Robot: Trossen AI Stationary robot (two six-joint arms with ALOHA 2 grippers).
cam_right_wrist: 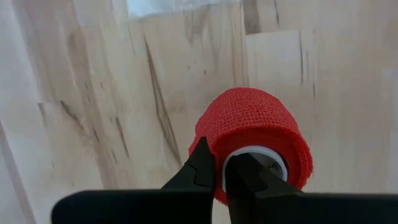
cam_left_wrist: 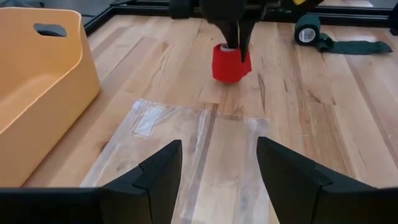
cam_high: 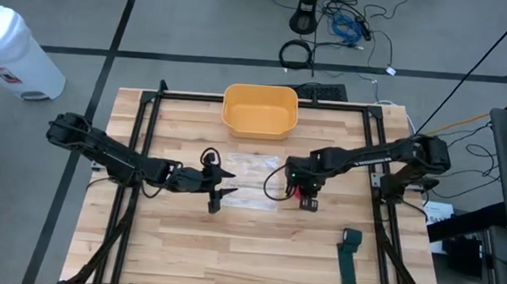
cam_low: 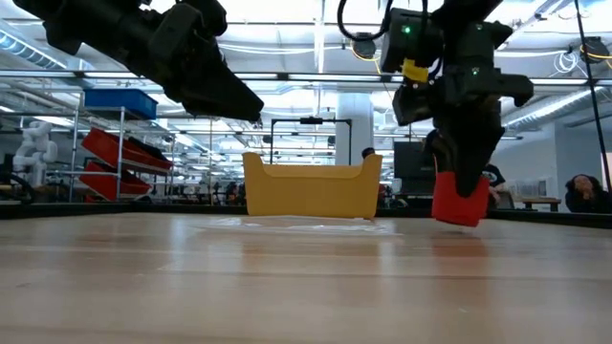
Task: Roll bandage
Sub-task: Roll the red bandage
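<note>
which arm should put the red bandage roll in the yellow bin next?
Right, probably. The right gripper is already shut on the red roll, pinching its wall and core, beside the yellow bin. The left gripper is open and empty over the clear plastic bag.

Red bandage roll: fully wound, textured crepe surface, white core visible at one end; pinched through wall and core by right gripper, hanging just above the wood, beside the clear plastic sheet. Dark green bandage: partly unrolled, roll end and flat tail lying on the wood, well apart.
</note>
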